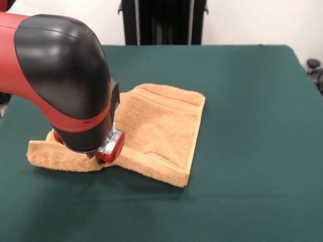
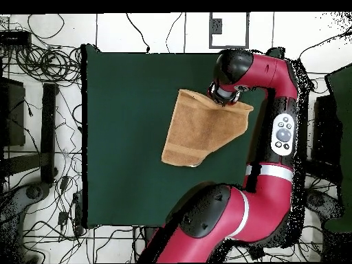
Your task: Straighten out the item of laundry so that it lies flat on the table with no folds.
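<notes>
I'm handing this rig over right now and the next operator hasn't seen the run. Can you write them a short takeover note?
Gripper: down at the towel's near-left edge in the front view; it is shut, pinching the towel edge.
Towel: on the table, mostly spread, right part flat.
Not flat yet: the left corner is bunched, with a ridge along the near edge.
Left to do: pull that corner out and smooth the fold.

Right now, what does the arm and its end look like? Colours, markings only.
The arm is glossy red with bulky black joint housings and a white band near the elbow. A grey oval button panel sits on one link. The gripper end shows a silver ring with red trim. No loose cables visible on it.
</notes>
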You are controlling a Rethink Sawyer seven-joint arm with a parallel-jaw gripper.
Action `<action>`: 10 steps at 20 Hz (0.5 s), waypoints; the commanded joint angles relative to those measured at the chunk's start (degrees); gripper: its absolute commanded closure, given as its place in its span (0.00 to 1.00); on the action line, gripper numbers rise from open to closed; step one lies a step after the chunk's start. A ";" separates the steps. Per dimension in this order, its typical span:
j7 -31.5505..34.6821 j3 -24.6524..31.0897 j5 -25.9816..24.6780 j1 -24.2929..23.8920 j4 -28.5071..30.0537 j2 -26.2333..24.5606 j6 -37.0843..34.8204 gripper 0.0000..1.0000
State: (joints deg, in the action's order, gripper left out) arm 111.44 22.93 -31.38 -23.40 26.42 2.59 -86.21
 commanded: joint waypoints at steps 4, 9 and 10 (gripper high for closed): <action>-14.08 3.97 0.72 2.56 3.81 1.40 8.58 1.00; -13.86 3.28 1.67 2.10 7.16 2.60 11.88 1.00; -13.80 3.23 1.76 2.09 7.45 2.72 12.38 1.00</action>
State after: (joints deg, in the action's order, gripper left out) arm 111.44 22.93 -31.15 -23.40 26.48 2.65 -82.12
